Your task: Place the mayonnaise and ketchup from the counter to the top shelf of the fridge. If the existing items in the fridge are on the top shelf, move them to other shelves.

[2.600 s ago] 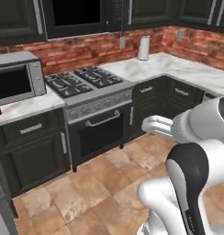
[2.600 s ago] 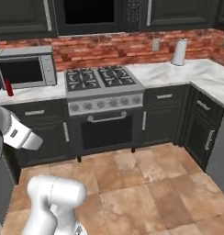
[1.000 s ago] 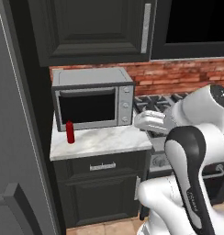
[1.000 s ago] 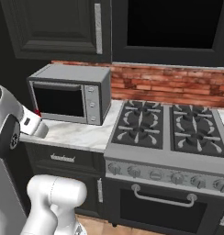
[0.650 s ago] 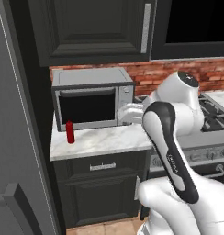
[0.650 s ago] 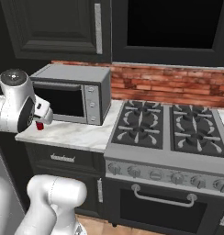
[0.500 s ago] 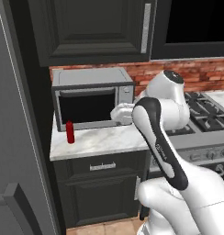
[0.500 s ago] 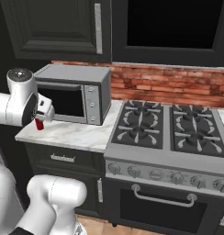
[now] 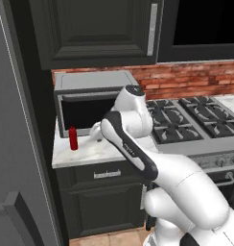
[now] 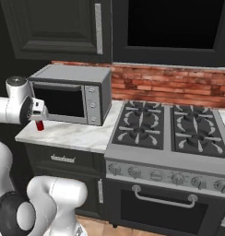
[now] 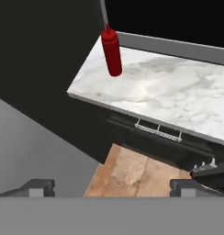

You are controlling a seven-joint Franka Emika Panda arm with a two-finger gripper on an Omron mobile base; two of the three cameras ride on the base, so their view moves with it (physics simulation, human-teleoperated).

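Gripper (image 11: 109, 187) is spread wide and empty, hanging off the counter (image 11: 178, 96) edge near the microwave (image 9: 90, 103). Ketchup (image 11: 111, 51) stands upright on the marble in front of the microwave, ahead of the fingers, so it probably needs a forward reach.

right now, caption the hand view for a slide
Open fingers face a slim red squeeze bottle upright on the white marble counter.
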